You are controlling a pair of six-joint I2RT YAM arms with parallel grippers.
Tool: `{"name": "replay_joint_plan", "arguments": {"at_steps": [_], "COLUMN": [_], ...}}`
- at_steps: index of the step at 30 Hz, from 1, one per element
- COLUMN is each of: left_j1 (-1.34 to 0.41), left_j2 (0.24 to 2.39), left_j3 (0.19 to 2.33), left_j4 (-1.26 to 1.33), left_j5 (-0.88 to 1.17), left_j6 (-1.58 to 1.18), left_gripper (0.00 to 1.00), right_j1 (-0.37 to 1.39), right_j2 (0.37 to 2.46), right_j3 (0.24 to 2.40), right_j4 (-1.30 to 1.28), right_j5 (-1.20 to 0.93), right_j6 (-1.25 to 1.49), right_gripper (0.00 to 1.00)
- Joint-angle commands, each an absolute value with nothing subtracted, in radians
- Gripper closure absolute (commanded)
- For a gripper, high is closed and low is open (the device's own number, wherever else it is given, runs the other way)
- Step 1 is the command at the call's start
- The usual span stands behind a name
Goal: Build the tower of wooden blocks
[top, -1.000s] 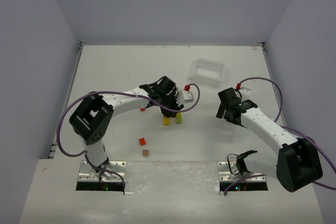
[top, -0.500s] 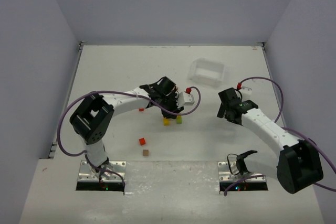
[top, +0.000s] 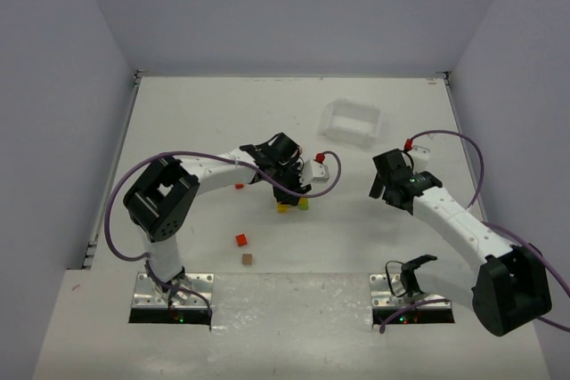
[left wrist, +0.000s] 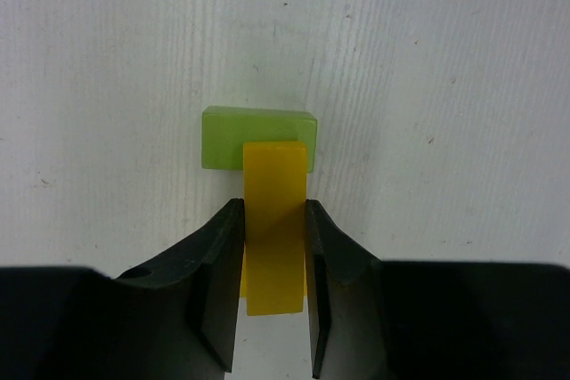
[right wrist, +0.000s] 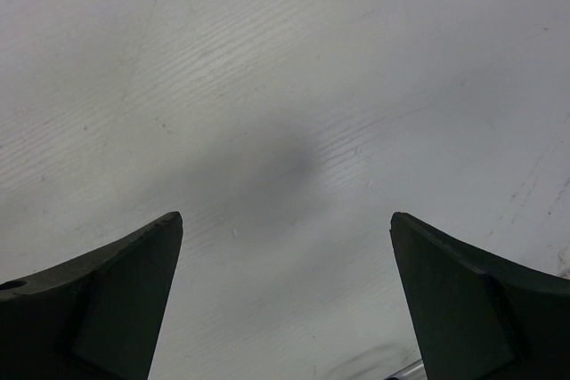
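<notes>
The left fingers hold a small yellow wooden block.
It is just by the green wooden block; the right fingers are spread wide.

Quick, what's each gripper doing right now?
Left gripper: closed on the yellow block.
Right gripper: open, holding nothing.

The left gripper is down over the yellow block and green block, mid worktop. A red block and brown block lie closer to the near edge. A clear tray sits toward the far edge.
</notes>
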State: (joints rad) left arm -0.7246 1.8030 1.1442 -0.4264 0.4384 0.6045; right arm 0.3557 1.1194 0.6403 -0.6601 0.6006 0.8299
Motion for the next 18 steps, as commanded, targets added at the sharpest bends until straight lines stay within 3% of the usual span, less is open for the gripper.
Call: {"name": "replay_joint_plan", "arguments": {"at_steps": [1,18], "left_j1": [-0.729,-0.727], "left_j2": [1.81,1.83], "left_j3": [1.152,1.153], "left_j4": [-0.402,-0.373], "left_j5": [0.467,0.469], "left_j6": [0.64,0.647], "left_gripper": [1.0,0.96], "right_j1": [0.353,0.353], "right_j2": [1.099,1.111], "right_j3": [0.646,0.65], "right_j4": [-0.663,-0.664], "right_j5": [0.639,0.64], "right_j6": [0.834,0.835], "right_gripper": [0.01,0.01]}}
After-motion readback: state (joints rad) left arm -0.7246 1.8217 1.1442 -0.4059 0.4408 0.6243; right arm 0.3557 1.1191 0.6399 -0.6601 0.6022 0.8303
